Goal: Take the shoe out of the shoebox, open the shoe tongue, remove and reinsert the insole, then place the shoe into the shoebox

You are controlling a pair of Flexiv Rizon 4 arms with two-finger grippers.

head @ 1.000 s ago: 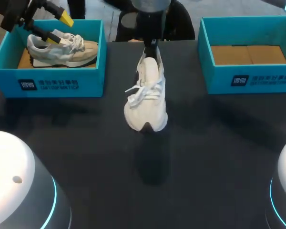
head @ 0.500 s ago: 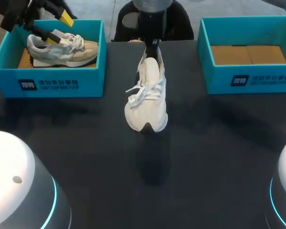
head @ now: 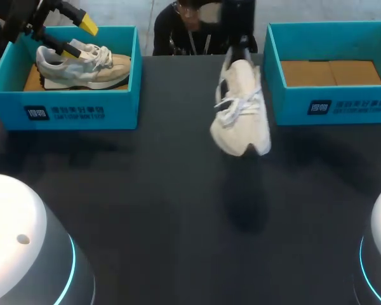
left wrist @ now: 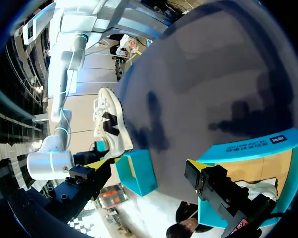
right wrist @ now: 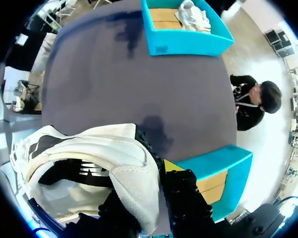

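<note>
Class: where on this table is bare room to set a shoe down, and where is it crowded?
Free: the table in front of both boxes, and the empty right shoebox. Crowded: the left shoebox, holding a beige shoe and the left gripper; the right gripper dangles a white shoe mid-table.

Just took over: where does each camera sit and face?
Head: above and behind, down on the black table; left arm and right arm show.
Left wrist: over the left teal cardboard shoebox, facing across the table; jaws show.
Right wrist: looking down past jaws shut on the white laced shoe.
All three show that shoe.
</note>
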